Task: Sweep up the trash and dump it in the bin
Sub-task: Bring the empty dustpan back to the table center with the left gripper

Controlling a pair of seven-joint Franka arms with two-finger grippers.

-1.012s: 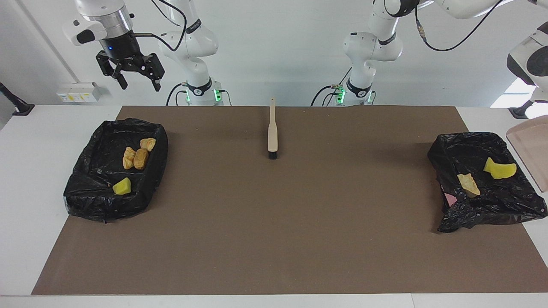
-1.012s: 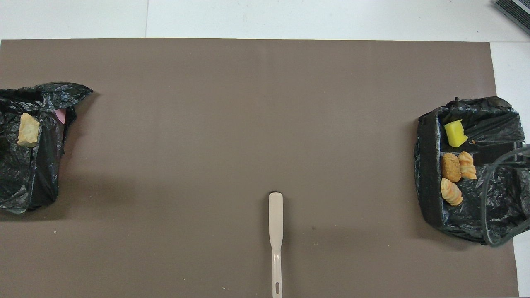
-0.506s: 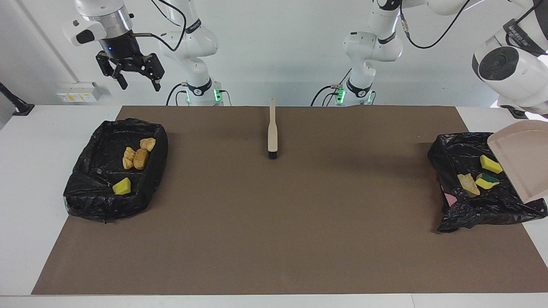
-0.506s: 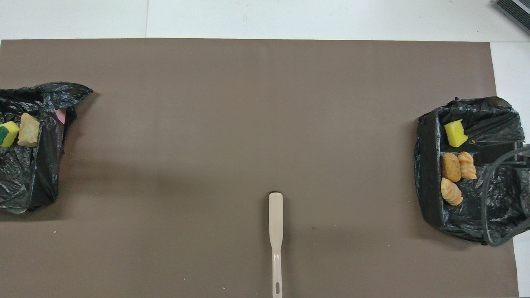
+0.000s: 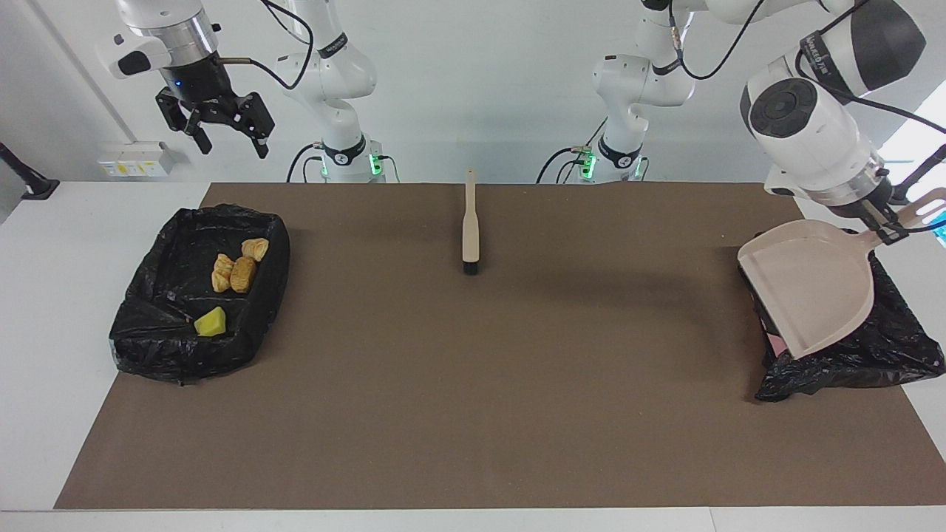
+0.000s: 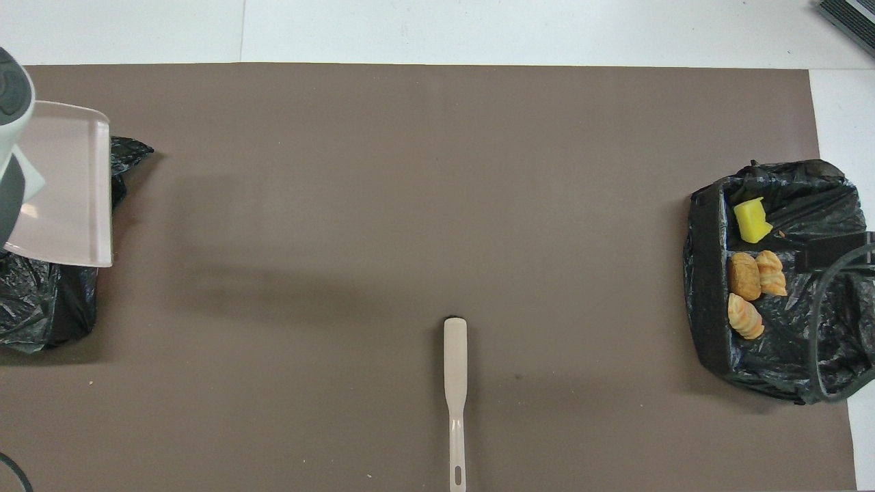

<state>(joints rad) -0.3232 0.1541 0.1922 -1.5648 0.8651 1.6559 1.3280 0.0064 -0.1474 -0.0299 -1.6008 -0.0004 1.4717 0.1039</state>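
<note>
Where bagged: bin (image 5: 159, 325), four lumps (image 5: 231, 274).

Brush (image 5: 470, 233) alone on open mat (image 5: 473, 384), dustpan (image 5: 809, 284) covering bin (image 5: 898, 347)

Dustpan (image 5: 809, 292) covered most of the bin (image 5: 887, 355) at the left arm's end, contents unseen. Left gripper's fingers hidden at the dustpan handle (image 5: 913, 214); overhead view cut that bin off.
</note>
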